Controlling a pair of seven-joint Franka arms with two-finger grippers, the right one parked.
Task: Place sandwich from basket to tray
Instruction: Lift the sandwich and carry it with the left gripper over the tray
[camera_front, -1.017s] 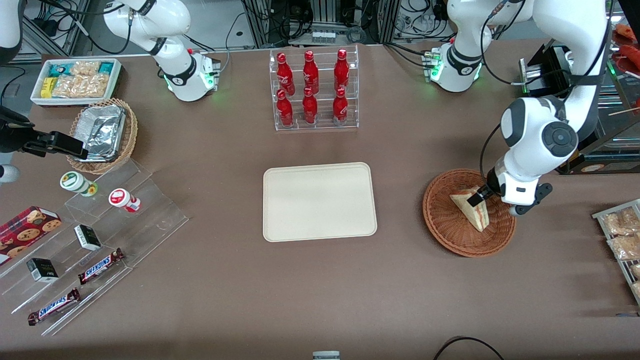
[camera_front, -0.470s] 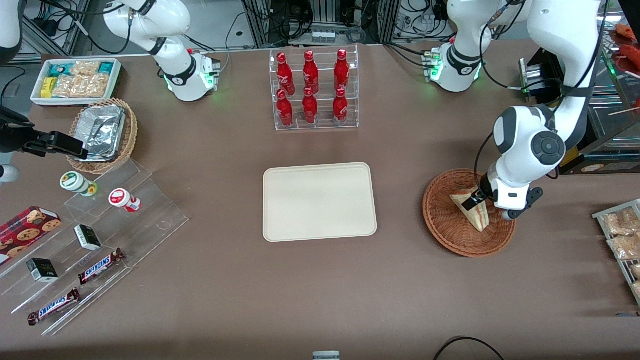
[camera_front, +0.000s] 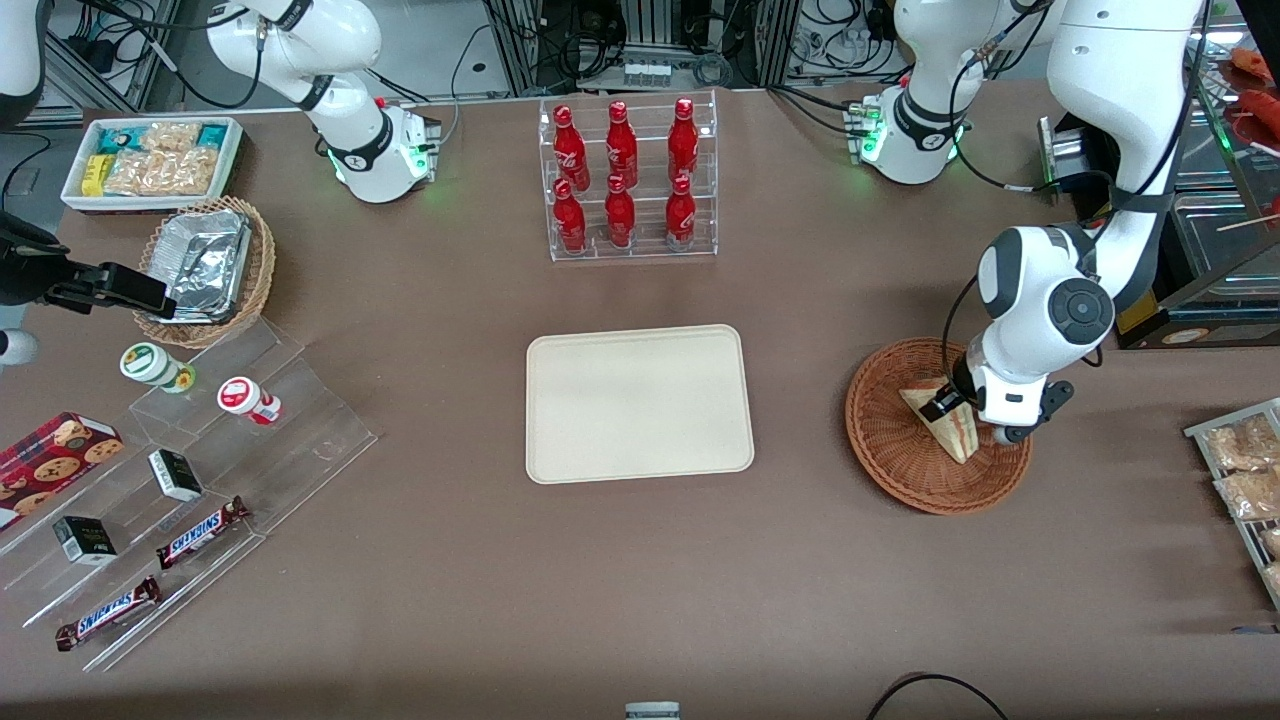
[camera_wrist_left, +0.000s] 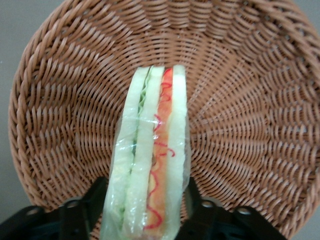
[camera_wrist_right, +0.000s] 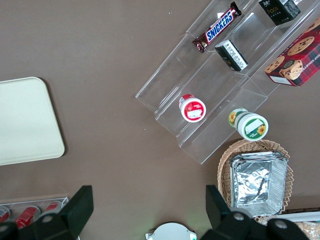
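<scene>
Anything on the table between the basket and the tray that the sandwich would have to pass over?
No. In the front view, only bare brown table lies between the basket and the tray. The gripper is at the sandwich, fingers on either side.

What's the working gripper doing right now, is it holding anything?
Gripper: down in the basket, open, its fingers on either side of the sandwich.

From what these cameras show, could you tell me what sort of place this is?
Probably a lab mock-up of a snack shop: a rack of red soda bottles, Snickers bars on clear steps, and equipment racks past the table. The gripper is in the wicker basket, fingers straddling the wrapped sandwich.
</scene>
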